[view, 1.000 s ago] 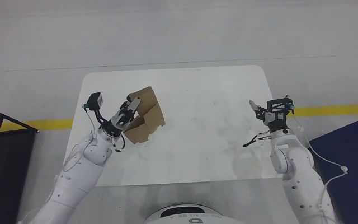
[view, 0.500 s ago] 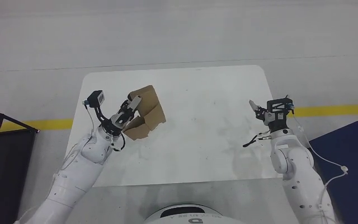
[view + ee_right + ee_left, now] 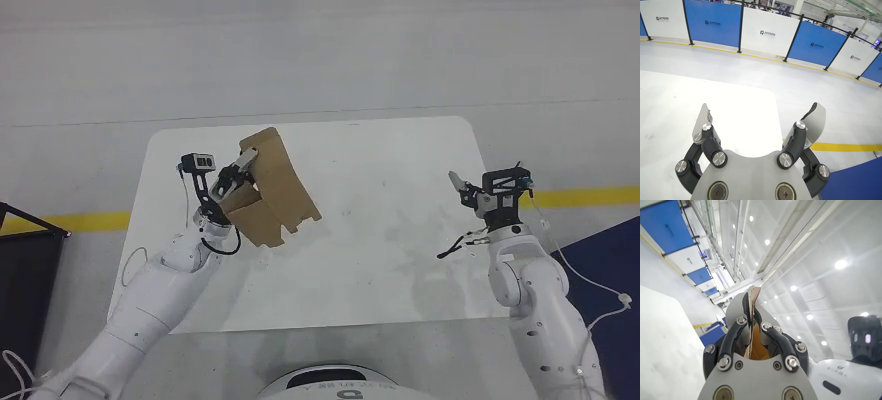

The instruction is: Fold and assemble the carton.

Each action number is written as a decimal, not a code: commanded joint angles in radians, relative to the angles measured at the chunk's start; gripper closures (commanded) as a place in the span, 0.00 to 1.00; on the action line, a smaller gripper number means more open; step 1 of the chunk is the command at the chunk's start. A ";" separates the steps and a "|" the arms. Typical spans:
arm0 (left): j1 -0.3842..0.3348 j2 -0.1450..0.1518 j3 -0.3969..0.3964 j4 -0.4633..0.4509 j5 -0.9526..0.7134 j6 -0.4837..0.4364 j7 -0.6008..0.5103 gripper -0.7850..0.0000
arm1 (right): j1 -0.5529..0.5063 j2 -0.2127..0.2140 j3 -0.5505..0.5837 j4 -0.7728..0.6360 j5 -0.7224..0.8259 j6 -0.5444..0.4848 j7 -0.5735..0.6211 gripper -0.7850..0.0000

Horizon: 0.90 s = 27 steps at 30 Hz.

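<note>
Left gripper (image 3: pixel 751 305): clamped on an edge of the carton (image 3: pixel 281 192). Carton: brown, part-folded, tilted, over the table (image 3: pixel 400 270) at 10 o'clock; long axis runs 11 to 5. Right gripper (image 3: pixel 761 111): fingers apart, holding nothing, at 3 o'clock, well apart from the carton. Left arm nearer.

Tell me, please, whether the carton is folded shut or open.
Open: the carton shows flaps splayed apart, unclosed, while the left gripper is shut on one panel's edge.
</note>
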 commanded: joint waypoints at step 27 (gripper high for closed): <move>-0.019 -0.066 -0.052 0.064 -0.146 0.033 -0.375 1.00 | 0.324 -0.023 -0.283 0.176 0.268 -0.293 0.347 0.00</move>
